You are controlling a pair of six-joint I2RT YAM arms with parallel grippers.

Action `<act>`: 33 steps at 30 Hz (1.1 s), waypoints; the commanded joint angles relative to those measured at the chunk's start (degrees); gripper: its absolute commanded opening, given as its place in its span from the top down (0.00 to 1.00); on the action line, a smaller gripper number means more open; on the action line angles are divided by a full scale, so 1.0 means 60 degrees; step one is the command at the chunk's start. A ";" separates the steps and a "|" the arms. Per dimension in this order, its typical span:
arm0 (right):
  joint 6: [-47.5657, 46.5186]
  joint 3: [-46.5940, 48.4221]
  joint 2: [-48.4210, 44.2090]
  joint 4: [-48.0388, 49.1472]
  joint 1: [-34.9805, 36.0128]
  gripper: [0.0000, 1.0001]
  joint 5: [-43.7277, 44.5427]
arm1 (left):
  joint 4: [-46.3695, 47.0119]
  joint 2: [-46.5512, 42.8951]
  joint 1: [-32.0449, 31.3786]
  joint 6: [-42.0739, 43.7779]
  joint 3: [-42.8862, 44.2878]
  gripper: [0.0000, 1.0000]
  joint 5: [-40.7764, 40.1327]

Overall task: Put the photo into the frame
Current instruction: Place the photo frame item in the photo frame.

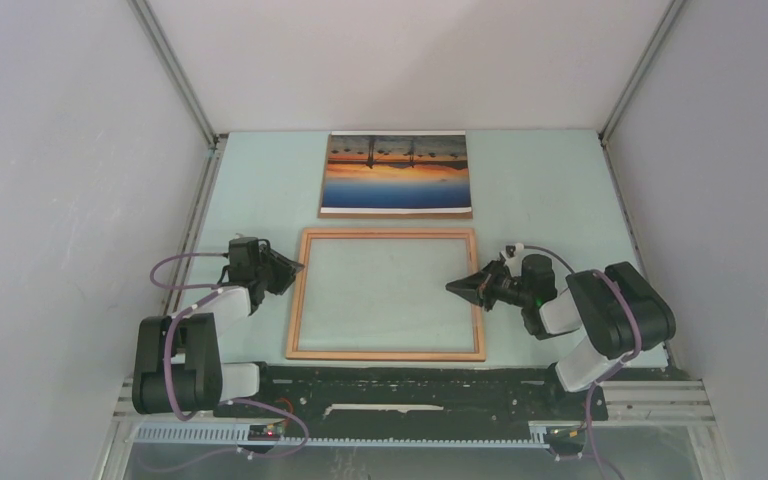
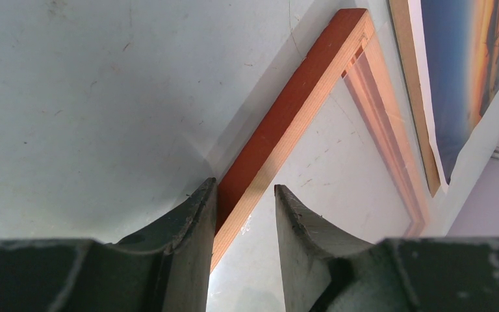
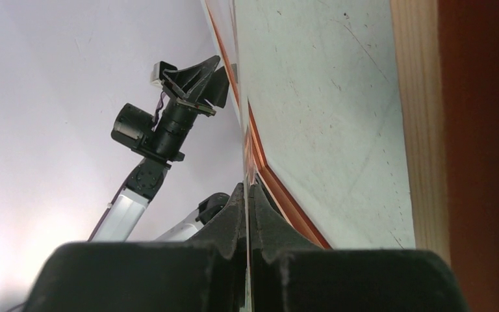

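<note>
The photo (image 1: 396, 172), an orange sunset over blue water, lies face up on a brown backing board (image 1: 396, 213) at the back of the table. It also shows in the left wrist view (image 2: 468, 78). The frame (image 1: 388, 236) lies flat in the middle. My left gripper (image 1: 298, 268) is open, its jaws on either side of the frame's left rim (image 2: 286, 123), which runs close along the left finger (image 2: 195, 221). My right gripper (image 1: 452, 287) reaches in over the right rim (image 3: 474, 130). It is shut (image 3: 247, 188) on a thin clear sheet seen edge-on, the frame's pane.
White walls close the table on the left, back and right. A black rail (image 1: 410, 385) with the arm bases runs along the near edge. The left arm (image 3: 162, 123) shows across the frame in the right wrist view.
</note>
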 commanded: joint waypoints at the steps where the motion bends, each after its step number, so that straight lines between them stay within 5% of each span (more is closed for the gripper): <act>1: 0.0238 -0.0121 0.0172 0.0610 0.0073 1.00 -0.0221 | 0.0024 0.0038 -0.0001 0.0126 -0.0046 0.86 0.0223; 33: -0.0196 -0.0543 0.2062 0.3363 0.0476 1.00 0.0308 | 0.0010 0.0107 -0.0013 0.0155 -0.0002 0.87 0.0270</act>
